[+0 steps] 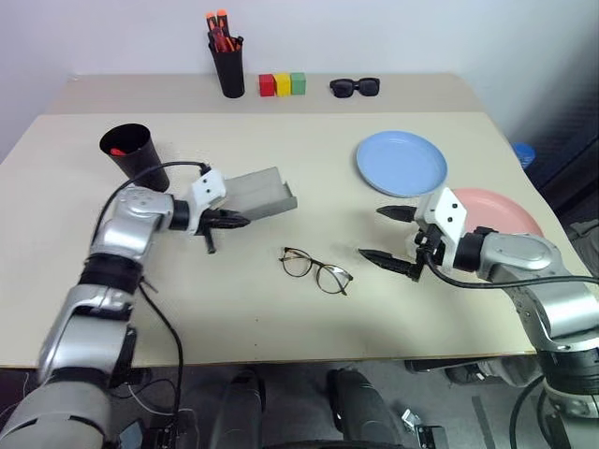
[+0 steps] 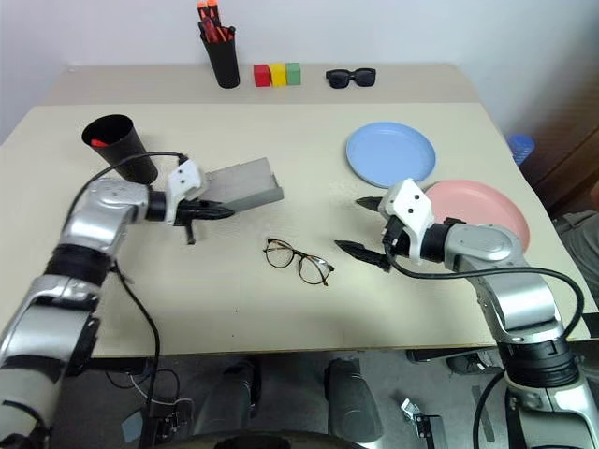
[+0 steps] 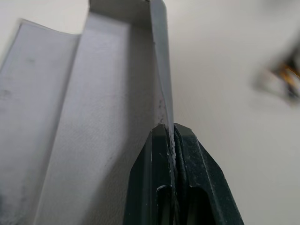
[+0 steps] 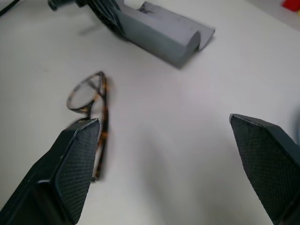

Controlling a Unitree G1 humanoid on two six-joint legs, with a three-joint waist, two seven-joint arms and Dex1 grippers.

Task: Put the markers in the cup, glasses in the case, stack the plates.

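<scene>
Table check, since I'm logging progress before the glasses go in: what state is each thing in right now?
Case: open, one wall pinched by the shut left gripper.
Glasses: on the table, arms folded, not held.
Right gripper: open, beside the glasses.
Cup: upright, something red inside.
Blue plate and pink plate: unstacked, side by side.

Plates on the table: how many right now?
2. The light blue plate lies on the right half of the table. The pink plate lies nearer the right edge, partly behind the right gripper, apart from the blue one, not stacked.
</scene>
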